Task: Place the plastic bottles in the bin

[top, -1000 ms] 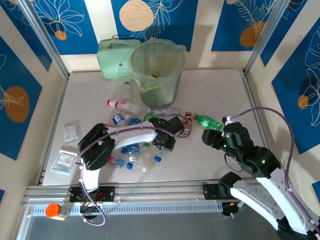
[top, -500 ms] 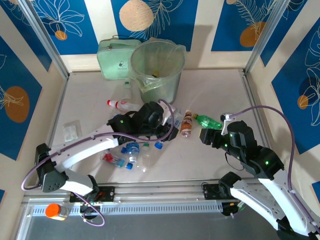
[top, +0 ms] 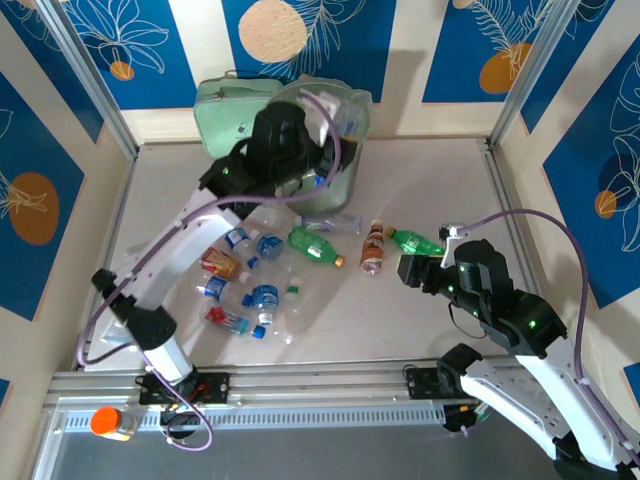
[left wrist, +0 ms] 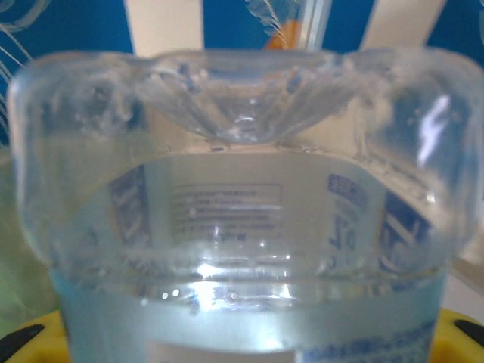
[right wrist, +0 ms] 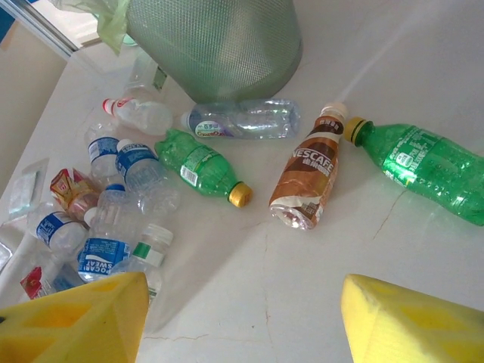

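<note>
Overhead, left pincer (top: 320, 150) hangs above bin (top: 345, 190), clamped on water bottle (left wrist: 242, 227). Left wrist camera adds detail: bottle base close to lens, blue label, yellow fingers (left wrist: 460, 349) at lower corners. Right pincer (top: 408, 270) hovers well above surface (top: 440, 180), just beside green bottle (top: 418, 243). Right wrist camera shows its fingers (right wrist: 76, 318) well apart, nothing between. Also brown Nescafe bottle (right wrist: 310, 178), yellow-capped green bottle (right wrist: 200, 166), clear bottle (right wrist: 242, 119) against bin foot. Loose bottles (top: 262, 297) scattered left of centre.

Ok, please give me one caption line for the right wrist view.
Open right claw above table, facing brown Nescafe bottle, green bottle and bin.
</note>
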Available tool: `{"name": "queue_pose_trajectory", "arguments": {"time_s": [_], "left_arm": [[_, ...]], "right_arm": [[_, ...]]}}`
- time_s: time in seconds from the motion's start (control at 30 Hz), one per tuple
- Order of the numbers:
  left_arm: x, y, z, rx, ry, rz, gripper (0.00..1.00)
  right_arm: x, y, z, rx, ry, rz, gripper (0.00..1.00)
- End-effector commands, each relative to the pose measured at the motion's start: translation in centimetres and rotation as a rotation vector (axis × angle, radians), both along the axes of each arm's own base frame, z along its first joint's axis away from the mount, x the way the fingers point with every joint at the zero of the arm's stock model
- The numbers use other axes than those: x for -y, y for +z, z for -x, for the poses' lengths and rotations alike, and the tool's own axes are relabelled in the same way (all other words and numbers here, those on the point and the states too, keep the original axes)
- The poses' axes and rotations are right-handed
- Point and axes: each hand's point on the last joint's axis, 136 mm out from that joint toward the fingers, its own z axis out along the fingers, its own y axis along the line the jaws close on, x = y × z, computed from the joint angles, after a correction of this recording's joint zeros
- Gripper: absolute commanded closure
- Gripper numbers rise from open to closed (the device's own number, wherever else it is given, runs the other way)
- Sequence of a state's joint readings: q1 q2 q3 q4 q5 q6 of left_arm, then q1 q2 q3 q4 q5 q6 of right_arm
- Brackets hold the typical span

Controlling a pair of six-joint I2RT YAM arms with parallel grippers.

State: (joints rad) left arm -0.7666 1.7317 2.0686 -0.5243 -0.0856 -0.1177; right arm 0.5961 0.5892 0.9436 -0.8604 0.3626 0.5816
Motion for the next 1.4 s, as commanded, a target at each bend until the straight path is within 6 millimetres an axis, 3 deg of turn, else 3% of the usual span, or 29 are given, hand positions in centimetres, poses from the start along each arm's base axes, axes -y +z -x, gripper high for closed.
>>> {"name": "queue_pose_trajectory", "arguments": {"time_s": [0.0, 0.2, 0.4, 0.63, 0.83, 0.93, 1.03, 1.23, 1.37], "left_arm": [[-1.3, 0.9, -4.1, -0.003, 0.047, 0.028, 0.63], [-2.7, -0.1, -11.9, -0.046, 0.137, 0.147, 0.63], [-3.4, -5.0, -17.4, -0.116, 0.217, 0.176, 0.61], [-2.1, -12.4, -19.7, -0.226, 0.215, 0.108, 0.57], [-1.8, -15.5, -20.3, -0.243, 0.197, 0.033, 0.27], [-1.9, -15.4, -20.1, -0.245, 0.197, 0.025, 0.19], [-2.1, -14.5, -19.8, -0.234, 0.195, 0.030, 0.17], [-2.8, -9.8, -18.0, -0.180, 0.181, 0.063, 0.18], [-3.0, -6.0, -15.6, -0.146, 0.149, 0.094, 0.19]], "right_arm": [[0.4, 1.1, 0.2, 0.025, 0.002, 0.014, 0.32], [-0.1, 1.4, 0.3, 0.010, 0.026, 0.004, 0.32], [-0.5, 0.3, -0.3, -0.026, 0.031, 0.036, 0.32], [-0.6, -0.3, -0.9, -0.038, 0.031, 0.055, 0.32], [-0.2, -0.8, -1.2, -0.055, 0.009, 0.075, 0.31], [0.1, -0.5, -1.3, -0.050, -0.001, 0.078, 0.30], [0.4, -0.1, -1.3, -0.040, -0.014, 0.080, 0.29], [0.4, 1.4, -1.0, -0.021, 0.000, 0.064, 0.29], [0.2, 2.4, -0.5, -0.011, 0.020, 0.051, 0.30]]}}
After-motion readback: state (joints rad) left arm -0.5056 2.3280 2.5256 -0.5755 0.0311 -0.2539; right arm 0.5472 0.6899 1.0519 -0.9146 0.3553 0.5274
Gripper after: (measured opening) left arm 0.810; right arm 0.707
